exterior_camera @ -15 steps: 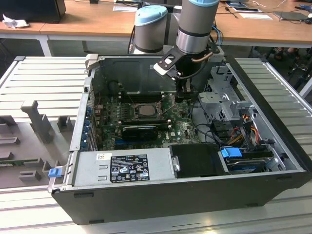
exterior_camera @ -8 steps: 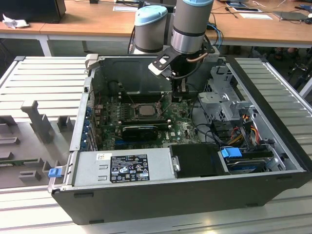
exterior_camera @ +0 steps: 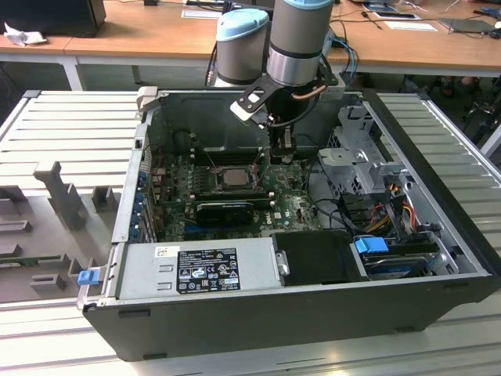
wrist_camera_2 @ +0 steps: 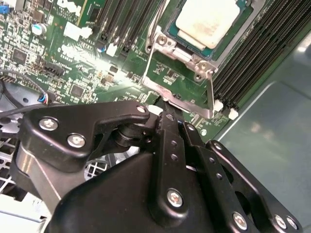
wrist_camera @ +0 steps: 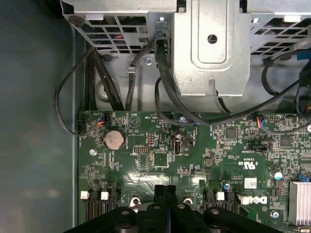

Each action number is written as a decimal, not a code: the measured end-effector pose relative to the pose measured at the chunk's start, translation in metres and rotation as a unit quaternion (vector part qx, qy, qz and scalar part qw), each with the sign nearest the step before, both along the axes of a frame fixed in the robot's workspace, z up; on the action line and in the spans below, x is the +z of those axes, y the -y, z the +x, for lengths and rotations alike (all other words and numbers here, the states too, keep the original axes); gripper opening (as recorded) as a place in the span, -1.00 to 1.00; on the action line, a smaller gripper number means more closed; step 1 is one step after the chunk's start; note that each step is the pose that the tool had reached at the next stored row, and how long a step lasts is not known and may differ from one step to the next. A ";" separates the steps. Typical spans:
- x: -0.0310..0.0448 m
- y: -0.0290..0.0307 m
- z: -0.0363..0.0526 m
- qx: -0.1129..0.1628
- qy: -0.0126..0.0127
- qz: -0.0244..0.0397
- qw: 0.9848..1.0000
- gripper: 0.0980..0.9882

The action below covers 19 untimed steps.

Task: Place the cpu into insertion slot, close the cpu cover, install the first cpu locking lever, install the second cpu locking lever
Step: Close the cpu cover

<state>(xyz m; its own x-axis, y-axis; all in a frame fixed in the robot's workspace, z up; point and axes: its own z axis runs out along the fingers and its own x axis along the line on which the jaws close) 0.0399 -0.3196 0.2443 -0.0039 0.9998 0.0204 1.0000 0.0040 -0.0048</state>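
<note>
Inside case, cpu (wrist_camera_2: 206, 22) sat in insertion slot (wrist_camera_2: 165, 42); cpu cover (wrist_camera_2: 211, 97) stood open beside it. Claw (wrist_camera: 165, 190) pressed together, near cover edge. Risk: tips slipping off thin frame, scraping board (wrist_camera: 204, 160).

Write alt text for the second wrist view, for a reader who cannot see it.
The cpu lies in the insertion slot on a green motherboard, and the silvery cpu cover stands open beside it. In the foreground, the black hand, shut, points toward the cover's free edge.
</note>
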 end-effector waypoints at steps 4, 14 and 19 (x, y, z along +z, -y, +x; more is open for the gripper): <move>0.0000 0.0000 -0.0045 0.000 0.000 0.000 1.000 -0.98; 0.0000 0.0000 -0.0122 0.000 0.000 0.000 1.000 -0.98; 0.0000 0.0000 -0.0152 0.000 0.000 0.000 1.000 -0.98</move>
<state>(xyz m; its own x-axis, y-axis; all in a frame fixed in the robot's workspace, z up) 0.0248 -0.3196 0.2443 -0.0038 0.9998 0.0204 1.0000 0.0039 -0.0049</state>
